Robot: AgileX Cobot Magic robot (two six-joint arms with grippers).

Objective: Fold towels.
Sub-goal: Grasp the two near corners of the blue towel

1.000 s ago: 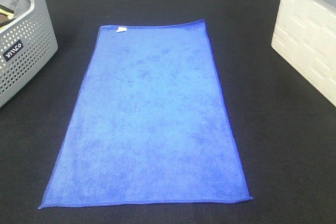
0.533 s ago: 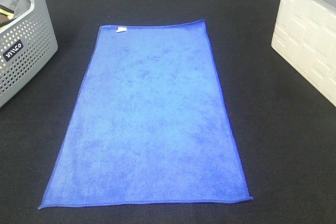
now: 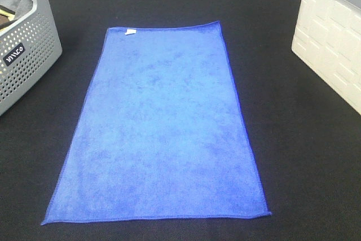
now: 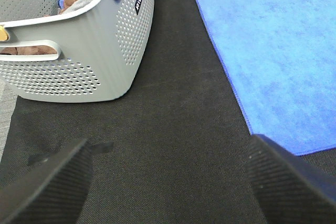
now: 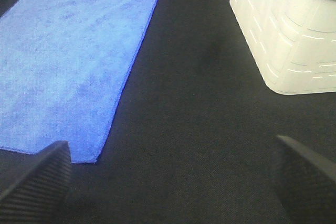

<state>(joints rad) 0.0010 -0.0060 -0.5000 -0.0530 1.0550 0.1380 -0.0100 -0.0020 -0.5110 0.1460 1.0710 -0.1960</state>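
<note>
A royal-blue towel point(image 3: 163, 122) lies flat and fully spread on the black table cover, long side running away from the camera, with a small white tag point(image 3: 130, 31) at its far edge. Neither arm appears in the high view. In the left wrist view my left gripper point(image 4: 168, 182) hangs open over bare black cloth, the towel point(image 4: 273, 45) off to one side. My right gripper point(image 5: 173, 177) is open too, above black cloth beside the towel's near corner point(image 5: 86, 156). Nothing sits between either pair of fingers.
A grey perforated basket point(image 3: 28, 55) holding grey and brown cloths stands at the far left, close to the left gripper point(image 4: 94, 51). A white ribbed bin point(image 3: 333, 55) stands at the far right, also seen as the white bin point(image 5: 283, 35).
</note>
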